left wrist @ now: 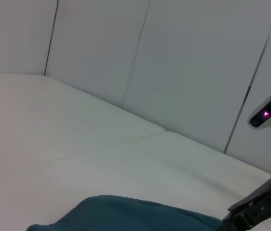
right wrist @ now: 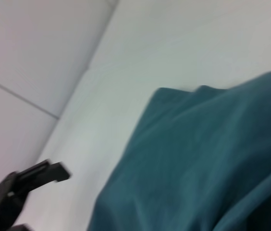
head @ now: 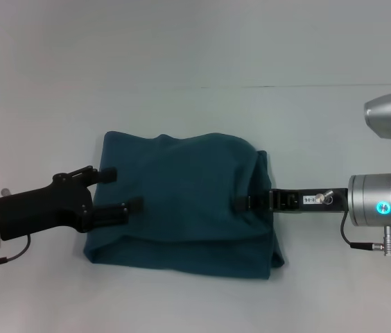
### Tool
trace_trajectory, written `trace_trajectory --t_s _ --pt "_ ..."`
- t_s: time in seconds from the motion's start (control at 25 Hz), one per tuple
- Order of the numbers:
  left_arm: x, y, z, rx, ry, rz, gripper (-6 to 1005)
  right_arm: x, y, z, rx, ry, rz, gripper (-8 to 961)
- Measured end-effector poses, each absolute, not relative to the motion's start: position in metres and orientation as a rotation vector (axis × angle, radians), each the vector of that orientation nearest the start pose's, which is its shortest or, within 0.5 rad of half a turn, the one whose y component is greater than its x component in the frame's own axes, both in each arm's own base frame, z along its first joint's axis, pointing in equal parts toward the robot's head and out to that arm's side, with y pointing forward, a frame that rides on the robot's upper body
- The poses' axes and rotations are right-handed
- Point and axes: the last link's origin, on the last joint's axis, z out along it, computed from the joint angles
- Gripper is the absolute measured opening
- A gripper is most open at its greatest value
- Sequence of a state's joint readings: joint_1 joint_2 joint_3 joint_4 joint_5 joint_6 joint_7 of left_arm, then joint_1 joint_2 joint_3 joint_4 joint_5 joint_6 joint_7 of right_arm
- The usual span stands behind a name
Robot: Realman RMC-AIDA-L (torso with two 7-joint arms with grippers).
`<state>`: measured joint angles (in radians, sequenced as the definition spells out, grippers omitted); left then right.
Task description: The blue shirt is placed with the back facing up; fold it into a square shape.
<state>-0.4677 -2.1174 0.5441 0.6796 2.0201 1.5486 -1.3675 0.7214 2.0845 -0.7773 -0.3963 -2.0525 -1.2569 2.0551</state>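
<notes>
Blue shirt (head: 181, 201): dark teal, folded into a thick, roughly rectangular bundle with soft wrinkled layers, lying at the centre of the head view on the white table (head: 195, 62); plain side up, no lettering visible; a folded-over layer forms a ridge along its lower edge. Left gripper (head: 120, 191): black, entering from the left edge of the head view, its two fingers (head: 127, 208) spread apart, one above the other in the frame, both tips over the shirt's left edge; whether they press the cloth cannot be told. Right gripper (head: 245, 202): black, reaching in from the right of the head view on a silver arm with a lit cyan ring, its tip at the shirt's right edge, overlapping the fabric; finger spacing cannot be told. Left wrist view: shirt (left wrist: 126, 214) at the bottom of the frame, table and pale wall panels (left wrist: 183, 62) beyond. Right wrist view: shirt (right wrist: 203, 159) fills the lower right.
</notes>
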Motion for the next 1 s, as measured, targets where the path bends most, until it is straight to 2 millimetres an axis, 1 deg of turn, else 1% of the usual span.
trace_trajectory --t_s 0.52,0.72,1.0 --pt "-0.285 0.317 0.007 -2.545 -0.753 -0.779 937 0.237 0.366 -0.037 -2.517 1.549 0.671 30" --pt "-0.284 0.318 0.009 -2.538 -0.759 -0.793 937 0.233 0.365 -0.03 -2.558 1.522 0.686 30" --pt "-0.282 0.32 0.011 -2.528 -0.775 -0.817 937 0.236 0.36 -0.021 -2.579 1.509 0.691 32"
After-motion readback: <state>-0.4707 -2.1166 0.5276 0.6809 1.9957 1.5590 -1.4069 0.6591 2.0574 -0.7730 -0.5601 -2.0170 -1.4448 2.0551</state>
